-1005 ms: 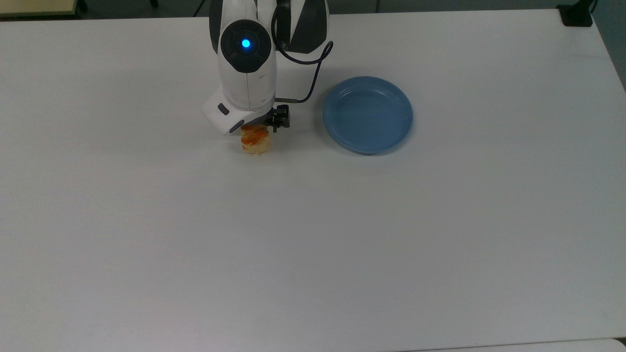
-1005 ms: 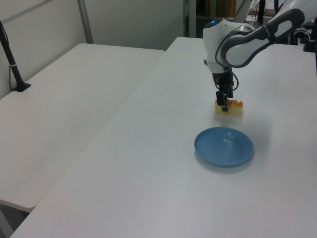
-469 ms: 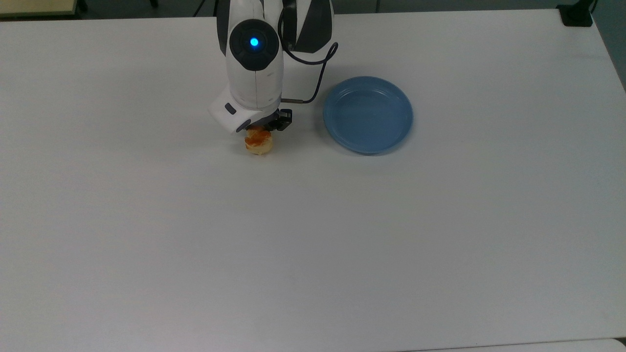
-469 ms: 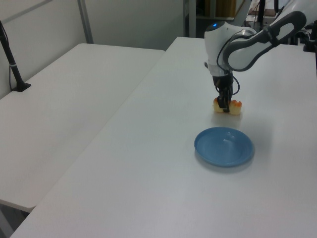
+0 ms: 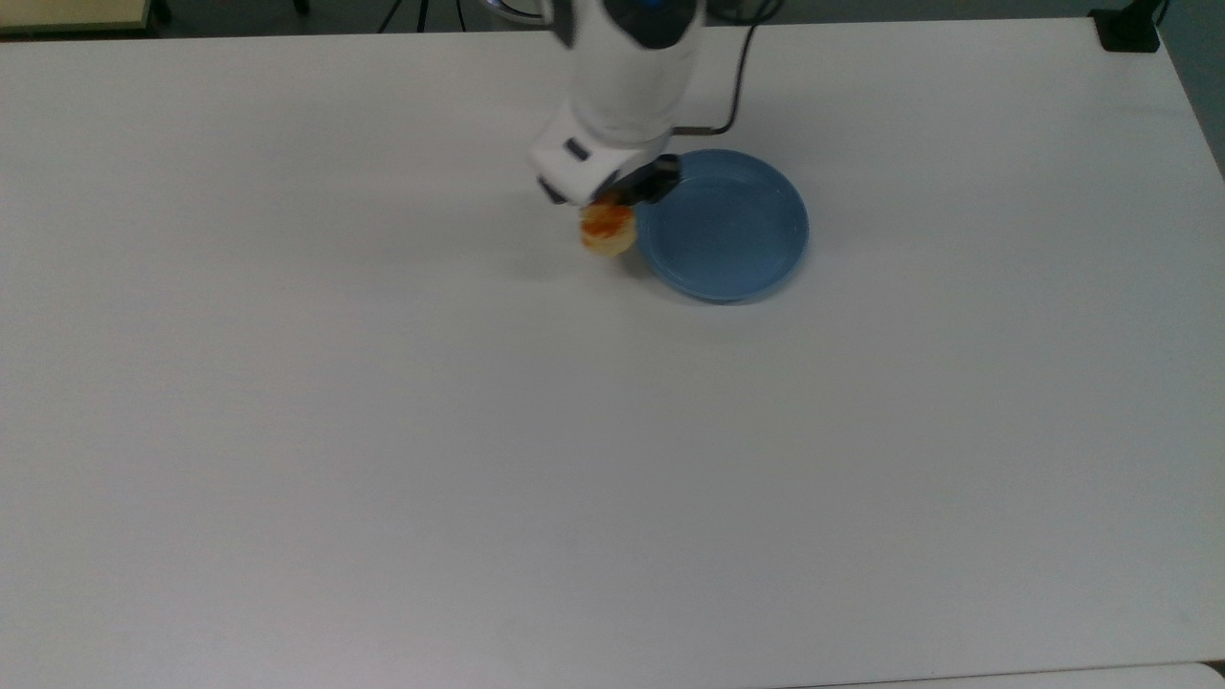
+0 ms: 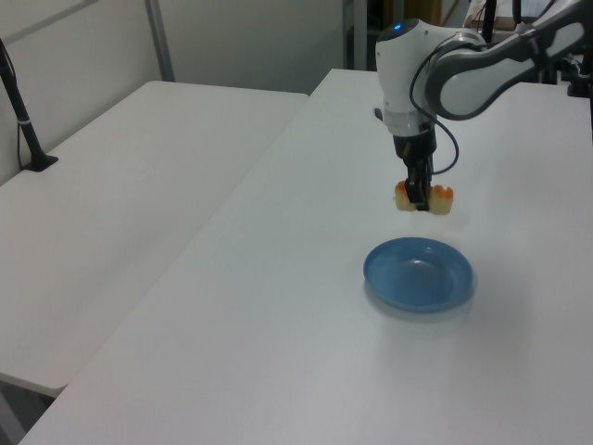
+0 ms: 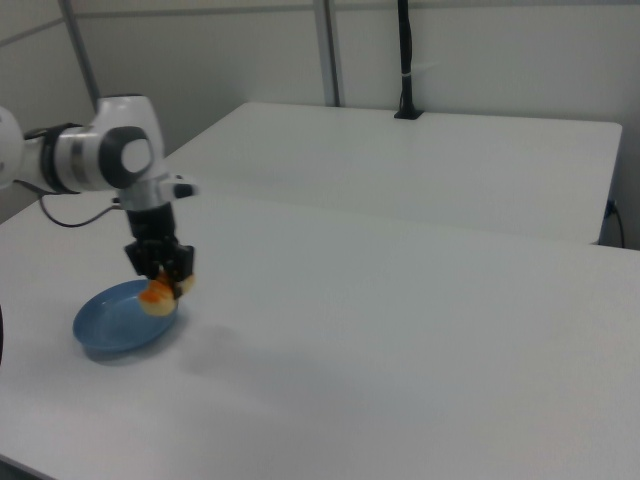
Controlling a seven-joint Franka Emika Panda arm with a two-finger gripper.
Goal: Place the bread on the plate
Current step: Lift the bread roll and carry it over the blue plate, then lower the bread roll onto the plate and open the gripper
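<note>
Carry step: tool (image 6: 418,197) clamped on braided roll (image 5: 608,230), airborne at blue plate (image 5: 737,239) 9 o'clock rim. Next: shift over centre, lower, release.

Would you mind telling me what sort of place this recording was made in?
Probably a robotics lab or test room: a robot arm, its gripper holding bread, works on a plain white table bearing a blue plate, with a black post beyond.

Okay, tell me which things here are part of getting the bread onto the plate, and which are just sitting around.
Part of the job:
- the bread, held off the table in the pincer
- the plate, blue, nothing on it
- the pincer, shut on the bread

Just around:
- the white table under it all
- a second table alongside
- a black post clamped to that table
</note>
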